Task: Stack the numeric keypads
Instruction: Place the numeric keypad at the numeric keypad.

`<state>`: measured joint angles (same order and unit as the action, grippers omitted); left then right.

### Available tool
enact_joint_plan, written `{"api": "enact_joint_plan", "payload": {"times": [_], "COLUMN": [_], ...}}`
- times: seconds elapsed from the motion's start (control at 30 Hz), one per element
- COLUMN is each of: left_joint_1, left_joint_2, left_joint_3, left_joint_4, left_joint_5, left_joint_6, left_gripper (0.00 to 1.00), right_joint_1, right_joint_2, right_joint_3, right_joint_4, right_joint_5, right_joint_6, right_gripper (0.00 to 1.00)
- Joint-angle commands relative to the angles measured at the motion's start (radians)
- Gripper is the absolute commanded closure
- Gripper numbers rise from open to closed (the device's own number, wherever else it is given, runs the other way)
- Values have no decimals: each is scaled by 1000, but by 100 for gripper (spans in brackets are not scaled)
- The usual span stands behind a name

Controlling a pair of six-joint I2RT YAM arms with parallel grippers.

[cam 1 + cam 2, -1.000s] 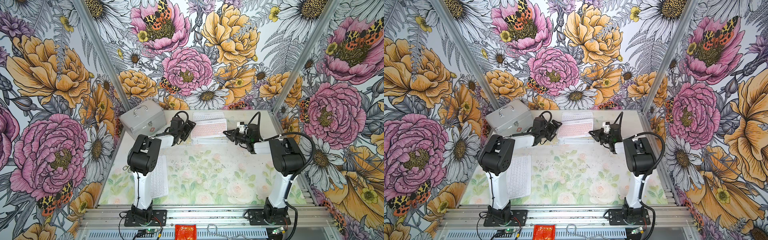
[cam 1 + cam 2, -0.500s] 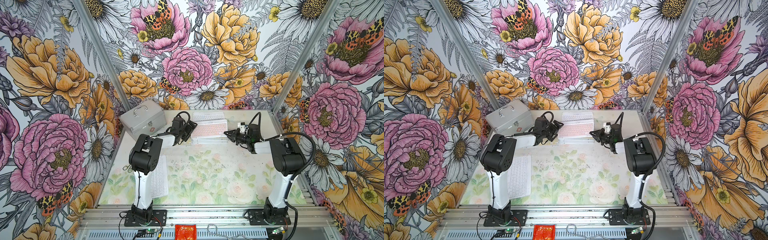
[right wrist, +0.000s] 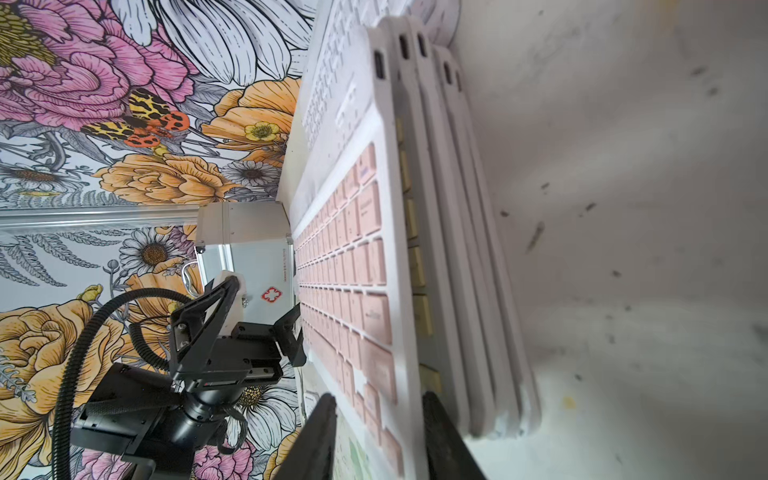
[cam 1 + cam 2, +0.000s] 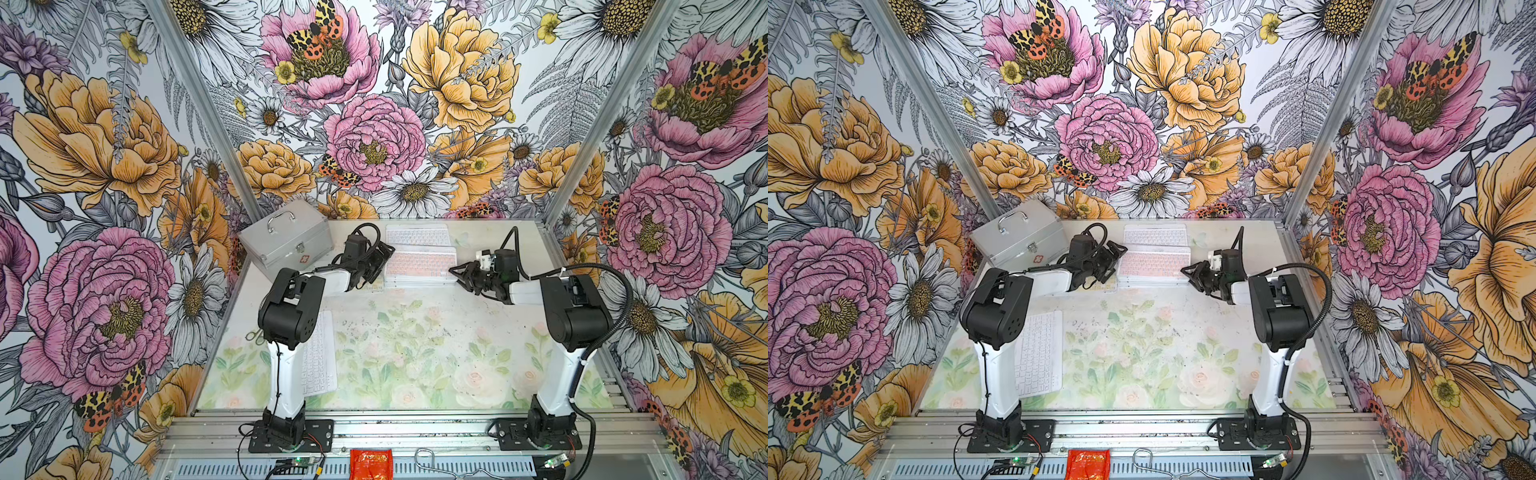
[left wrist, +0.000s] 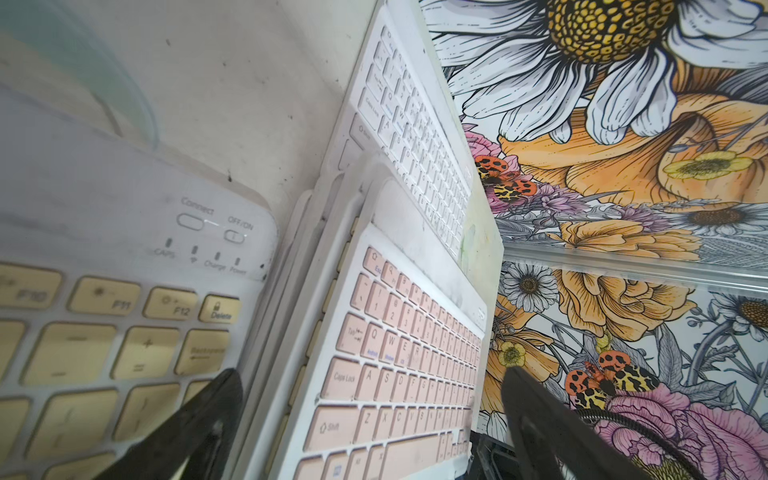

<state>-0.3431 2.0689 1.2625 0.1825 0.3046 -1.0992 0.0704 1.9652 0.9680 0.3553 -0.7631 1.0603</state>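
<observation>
Floral table, pink-topped keypad stack flat, long axis left-right

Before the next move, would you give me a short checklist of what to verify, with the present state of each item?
1. Right hand clear of the pink-keyed keypad: not ok; it is open but straddles that keypad's end.
2. Left hand open: ok.
3. Stack edges flush: not ok; they are staggered in the right wrist view.
4. All keypads stacked: not ok; the yellow-keyed keypad beside the stack, the far white-keyed keypad behind it and the near white-keyed keypad by the left arm's base lie outside it.
5. Silver case apart from the stack: ok.
</observation>
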Motion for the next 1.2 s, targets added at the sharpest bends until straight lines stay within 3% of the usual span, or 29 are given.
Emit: {"api": "enact_joint_plan", "payload": {"times": [0.0, 1.17], "left_joint_1": [-6, 3], "left_joint_2": [-14, 35], "left_joint_3": [20, 150], "left_joint_4": [-7, -145], "left_joint_5": [12, 76], "left_joint_6": [18, 101], "left_gripper": [1, 1], "right_joint_1": [-9, 29], "right_joint_2": [-31, -22], "right_joint_3": [34, 169], "right_joint_4": [-42, -275], "right_joint_5": [17, 64], "right_joint_6": [-51, -90], "right_gripper": [62, 57]}}
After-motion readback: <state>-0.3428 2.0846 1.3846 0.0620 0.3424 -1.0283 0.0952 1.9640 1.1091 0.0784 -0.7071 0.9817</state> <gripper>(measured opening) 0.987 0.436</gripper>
